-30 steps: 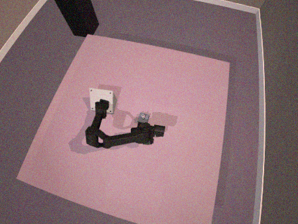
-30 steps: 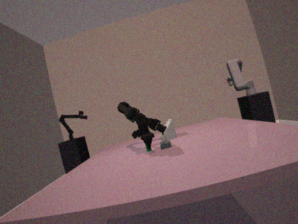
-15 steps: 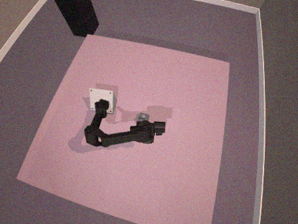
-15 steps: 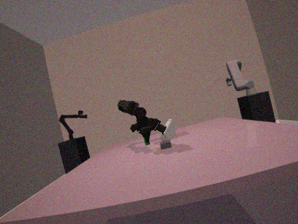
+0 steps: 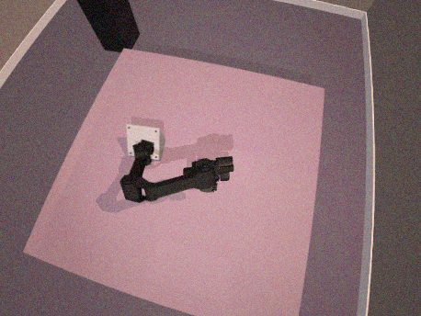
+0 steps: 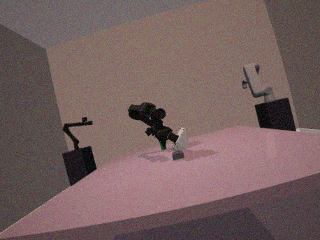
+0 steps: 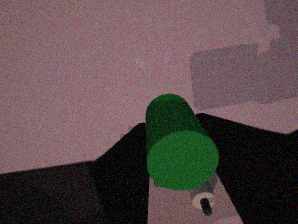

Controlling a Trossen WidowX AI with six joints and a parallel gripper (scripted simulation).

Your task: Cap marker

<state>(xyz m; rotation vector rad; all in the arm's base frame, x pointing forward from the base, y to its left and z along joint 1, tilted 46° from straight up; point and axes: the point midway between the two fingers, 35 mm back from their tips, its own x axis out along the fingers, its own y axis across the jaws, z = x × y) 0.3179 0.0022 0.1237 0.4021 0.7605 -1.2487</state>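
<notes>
My gripper (image 6: 163, 140) (image 7: 171, 125) is shut on the green cap (image 6: 161, 146) (image 7: 182, 160) and holds it above the table. The cap's round end faces the wrist camera. The marker (image 7: 203, 197) shows in the wrist view just beyond and below the cap, toward the bottom edge, with a pale collar and a black tip. Cap and marker are apart. The dark grey holder block (image 6: 178, 155) stands on the table to the right of the cap in the exterior view. In the top view the arm hides cap, marker and block.
The arm's white base plate (image 5: 143, 131) (image 6: 182, 139) is on the pink table (image 5: 239, 239) (image 6: 140, 188). The arm's shadow falls across the table beside it. Away from the table, a dark pedestal (image 6: 78, 162) bears another black arm, and another pedestal (image 6: 276, 114) bears a pale arm.
</notes>
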